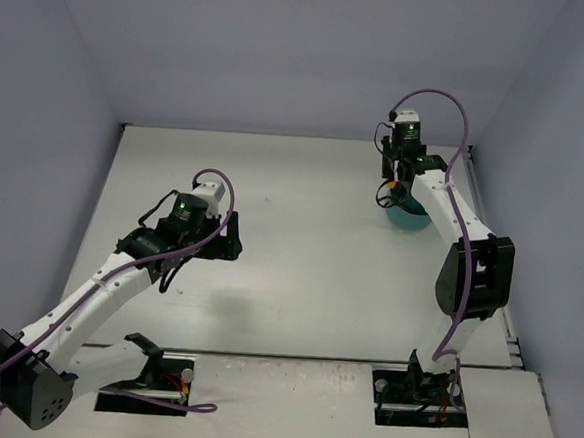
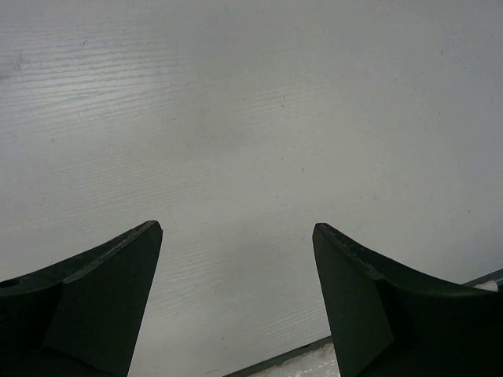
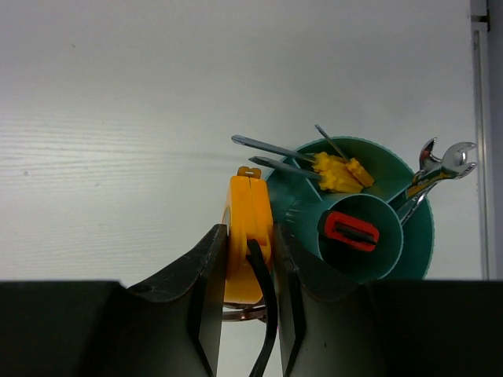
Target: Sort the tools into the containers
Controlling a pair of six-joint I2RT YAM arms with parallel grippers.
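My right gripper [image 3: 248, 229] is shut on the round yellow-orange tape measure [image 3: 250, 206], held on edge just left of the teal cup [image 3: 418, 236]; a black strap hangs from it between the jaws. The cup's inner tube holds a red-handled tool [image 3: 351, 231]. Behind it stand yellow-handled screwdrivers [image 3: 339, 173], and silver wrenches [image 3: 446, 163] lean over the right rim. From above, the right gripper [image 1: 388, 186] hovers at the left side of the cup [image 1: 418, 220] at the far right. My left gripper [image 2: 236, 228] is open over bare table, at mid-left in the top view [image 1: 222, 244].
Pale walls enclose the table on three sides. The cup stands close to the right wall and the table's right edge strip [image 3: 481, 118]. A dark table seam [image 2: 291, 357] runs along the near side. Both arm bases sit at the near edge.
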